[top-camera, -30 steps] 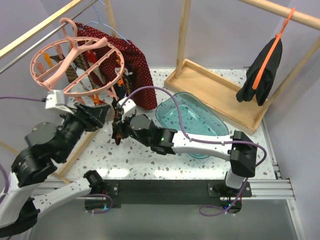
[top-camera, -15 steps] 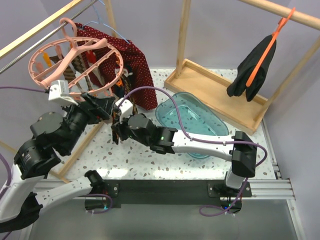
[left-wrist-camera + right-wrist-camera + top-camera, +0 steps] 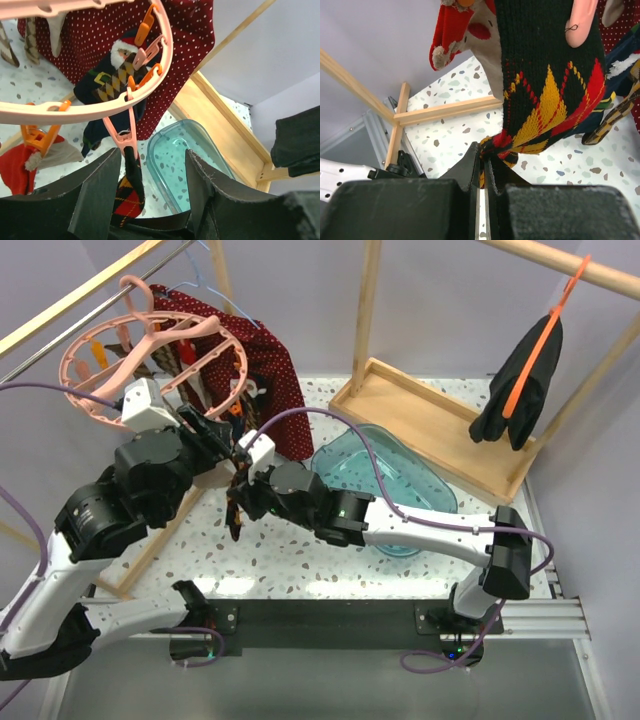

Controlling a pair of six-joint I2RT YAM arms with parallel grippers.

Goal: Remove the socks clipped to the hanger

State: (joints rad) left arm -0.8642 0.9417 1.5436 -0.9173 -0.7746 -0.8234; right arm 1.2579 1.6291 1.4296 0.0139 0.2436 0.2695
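The pink ring hanger (image 3: 150, 360) hangs at the upper left; its rim (image 3: 100, 107) crosses the left wrist view. A pink clip (image 3: 125, 135) holds a dark sock with red and yellow diamonds (image 3: 127, 192), which hangs straight down. My left gripper (image 3: 150, 185) is open, its fingers on either side of that clip and sock top, the sock close to the left finger. My right gripper (image 3: 483, 165) is shut on the lower end of the same sock (image 3: 545, 100). From above, the right gripper (image 3: 243, 480) sits just below the left gripper (image 3: 215, 430). Other socks (image 3: 112, 82) stay clipped.
A red white-dotted cloth (image 3: 270, 370) hangs behind the hanger. A teal tray (image 3: 385, 485) lies mid-table, with a wooden frame base (image 3: 440, 425) behind it. A black garment on an orange hanger (image 3: 520, 380) hangs at the right. A red Santa sock (image 3: 455, 35) hangs nearby.
My left arm has shifted slightly, bringing its open gripper around the clip. My right gripper has kept hold of the sock. The black garment has swung slightly.
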